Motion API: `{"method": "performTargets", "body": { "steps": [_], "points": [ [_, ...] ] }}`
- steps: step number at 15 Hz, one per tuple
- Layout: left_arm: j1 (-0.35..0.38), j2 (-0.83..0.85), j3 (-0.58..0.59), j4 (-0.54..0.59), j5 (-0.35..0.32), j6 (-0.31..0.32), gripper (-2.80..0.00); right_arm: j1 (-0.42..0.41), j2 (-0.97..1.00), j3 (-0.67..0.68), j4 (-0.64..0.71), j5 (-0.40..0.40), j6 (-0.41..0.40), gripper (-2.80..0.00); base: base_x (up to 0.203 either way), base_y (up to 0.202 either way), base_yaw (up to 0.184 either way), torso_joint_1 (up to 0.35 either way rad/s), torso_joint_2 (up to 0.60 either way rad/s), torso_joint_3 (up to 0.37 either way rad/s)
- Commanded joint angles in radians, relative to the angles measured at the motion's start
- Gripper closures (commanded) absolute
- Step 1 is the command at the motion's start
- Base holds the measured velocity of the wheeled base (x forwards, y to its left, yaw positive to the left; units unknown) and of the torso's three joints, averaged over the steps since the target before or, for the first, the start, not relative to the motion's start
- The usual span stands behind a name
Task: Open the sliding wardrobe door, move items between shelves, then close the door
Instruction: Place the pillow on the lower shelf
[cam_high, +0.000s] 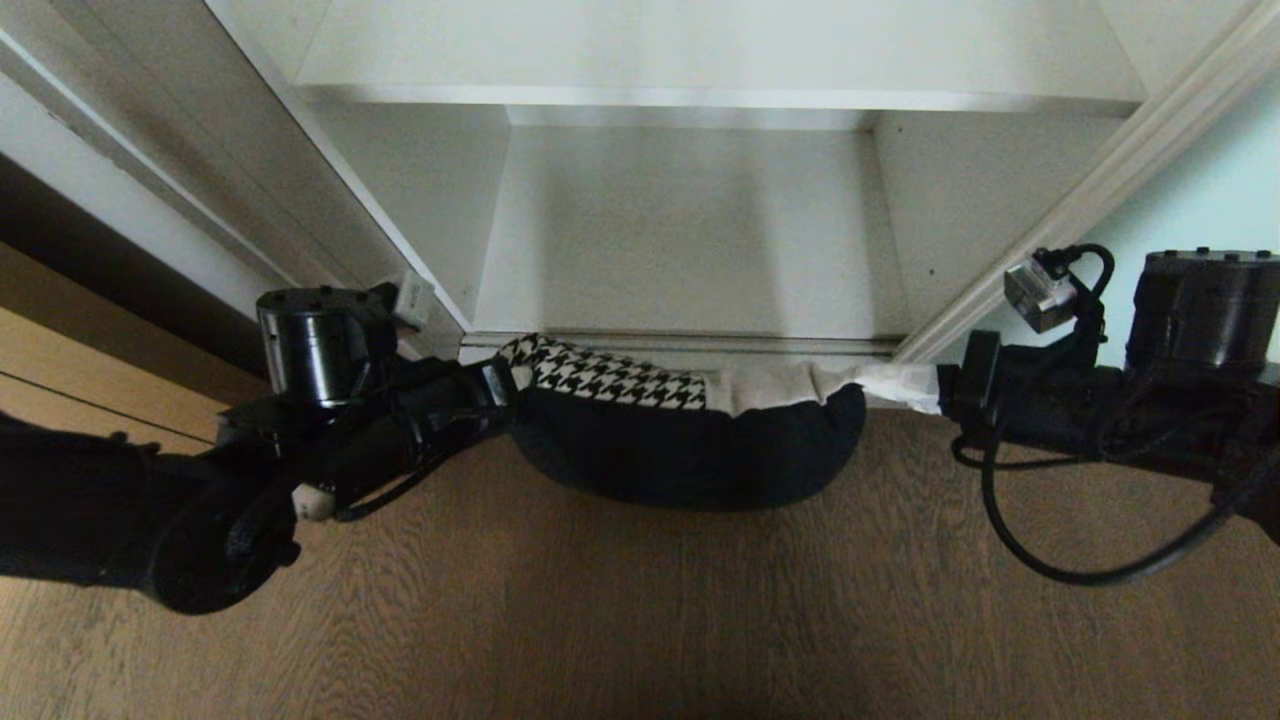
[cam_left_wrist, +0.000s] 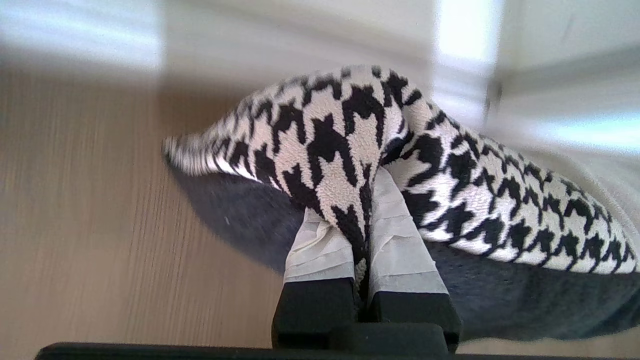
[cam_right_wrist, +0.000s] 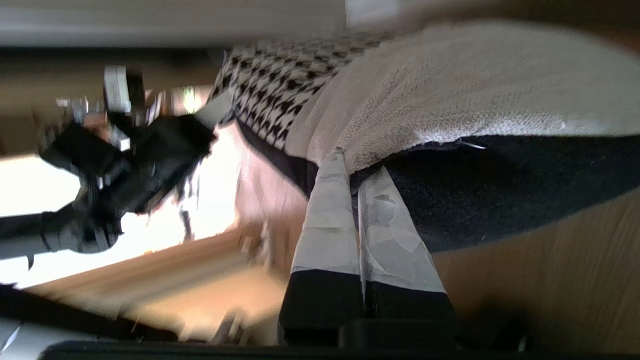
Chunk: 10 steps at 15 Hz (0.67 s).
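Head view: the cushion hangs slung between the two arms, above the brown wood floor (cam_high: 640, 620) and just in front of the wardrobe's bottom shelf (cam_high: 690, 230).
Cushion: dark navy underneath, sagging in the middle; a houndstooth part (cam_high: 600, 378) on top toward the left, a beige part (cam_high: 790, 385) on top toward the right.
Left gripper (cam_high: 497, 388): clamped tight on the houndstooth end of the cushion; in the left wrist view its taped fingers (cam_left_wrist: 400, 245) pinch a fold of the houndstooth cloth (cam_left_wrist: 350, 145) between them.
Right gripper (cam_high: 925, 390): clamped tight on the beige end; in the right wrist view its taped fingers (cam_right_wrist: 330, 220) pinch the edge where beige cloth (cam_right_wrist: 450, 95) meets the dark underside (cam_right_wrist: 500, 185).
Shelves: the bottom one is bare, and an upper shelf (cam_high: 700, 50) spans the wardrobe above it.
Sliding wardrobe door (cam_high: 1200, 200): the pale aqua panel stands at the right of the opening, behind the right arm, leaving the compartment open.
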Motion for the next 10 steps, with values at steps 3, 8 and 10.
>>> {"method": "performTargets", "body": {
  "steps": [3, 8, 10],
  "points": [
    [0.038, 0.132, -0.179, -0.130, -0.004, 0.001, 0.00, -0.041, 0.151, -0.204, -0.068, 0.005, 0.005, 0.00, 0.000, 0.000, 0.000, 0.000, 0.00, 0.000],
    [0.039, 0.176, -0.395, -0.130, -0.005, 0.005, 0.00, -0.077, 0.169, -0.370, -0.098, 0.007, 0.009, 0.00, 0.000, 0.000, 0.000, 0.000, 0.00, 0.000],
    [0.039, 0.232, -0.504, -0.134, -0.004, 0.015, 0.00, -0.105, 0.207, -0.413, -0.185, 0.010, 0.013, 0.00, 0.000, 0.000, 0.000, 0.000, 0.00, 0.000]
  ]
}}
